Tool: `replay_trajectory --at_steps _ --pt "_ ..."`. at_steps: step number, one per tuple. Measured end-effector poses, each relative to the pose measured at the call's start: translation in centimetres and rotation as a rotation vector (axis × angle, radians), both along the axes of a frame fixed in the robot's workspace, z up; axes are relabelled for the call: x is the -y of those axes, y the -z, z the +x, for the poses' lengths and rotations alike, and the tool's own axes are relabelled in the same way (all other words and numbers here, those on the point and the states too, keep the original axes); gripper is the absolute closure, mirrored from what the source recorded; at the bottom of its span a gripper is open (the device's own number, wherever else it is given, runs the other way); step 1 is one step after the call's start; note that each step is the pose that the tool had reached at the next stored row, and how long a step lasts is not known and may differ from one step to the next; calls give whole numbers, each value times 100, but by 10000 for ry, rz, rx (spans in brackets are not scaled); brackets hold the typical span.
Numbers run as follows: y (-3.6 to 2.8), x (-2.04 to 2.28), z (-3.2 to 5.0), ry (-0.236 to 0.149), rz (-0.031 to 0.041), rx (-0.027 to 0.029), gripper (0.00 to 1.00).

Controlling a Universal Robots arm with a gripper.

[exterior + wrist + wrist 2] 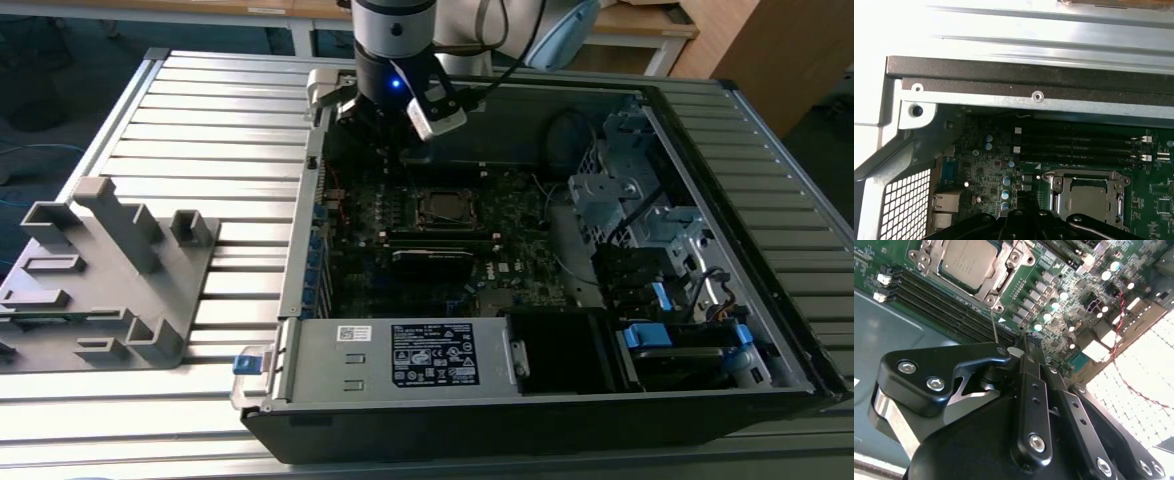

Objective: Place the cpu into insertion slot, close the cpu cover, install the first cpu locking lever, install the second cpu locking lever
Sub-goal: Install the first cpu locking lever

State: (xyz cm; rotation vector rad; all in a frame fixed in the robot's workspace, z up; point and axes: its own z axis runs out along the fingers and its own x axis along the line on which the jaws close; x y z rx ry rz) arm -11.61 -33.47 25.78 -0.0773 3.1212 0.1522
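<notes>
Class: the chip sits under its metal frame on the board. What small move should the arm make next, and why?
Probably ease the gripper toward the thin lever rod standing up beside the frame, to press it down. The frame looks closed over the chip, the rod seems unlatched, and the gripper hangs close to it.

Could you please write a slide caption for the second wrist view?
The gripper hangs over the motherboard beside the cpu, which lies framed by the lowered cpu cover.
</notes>
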Motion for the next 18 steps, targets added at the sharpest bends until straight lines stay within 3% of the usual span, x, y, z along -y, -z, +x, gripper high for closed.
replay_trajectory --at_steps 3,5,6,10,16,18 --pt "0 -1 -1 1 48 -1 90" --pt "0 0 -2 0 253 -1 90" --pt "0 0 -2 -1 319 0 90" --pt "0 0 -2 -1 483 0 90" --pt "1 0 -29 0 527 0 90" --pt "0 1 -31 -2 586 0 90"
